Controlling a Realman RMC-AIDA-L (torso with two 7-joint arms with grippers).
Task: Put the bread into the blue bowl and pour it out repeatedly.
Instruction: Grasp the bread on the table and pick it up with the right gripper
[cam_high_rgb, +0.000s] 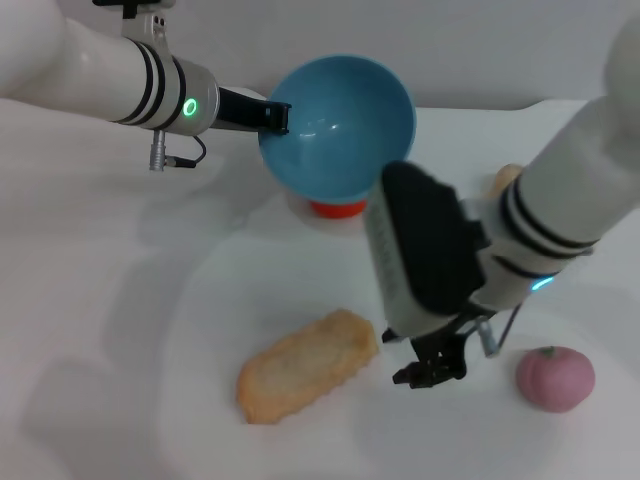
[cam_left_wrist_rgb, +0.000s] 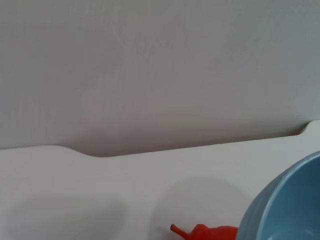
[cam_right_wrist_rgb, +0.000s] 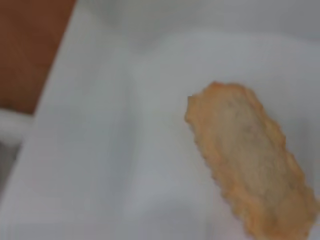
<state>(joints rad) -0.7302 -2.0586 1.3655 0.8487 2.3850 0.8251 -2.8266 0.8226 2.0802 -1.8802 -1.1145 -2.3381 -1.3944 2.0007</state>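
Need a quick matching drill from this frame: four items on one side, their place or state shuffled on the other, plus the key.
Items:
1. bread
2. blue bowl
3. pink round thing
4. red-orange thing

Place or state:
A. mostly hidden beneath the tilted bowl
B. lying flat on the table, plain golden side up, nothing holding it
C. lifted and tipped, empty, held at its rim by the left end effector
D. on the table, on the far side of the right end effector from the bread

Pairs: 1-B, 2-C, 3-D, 4-A
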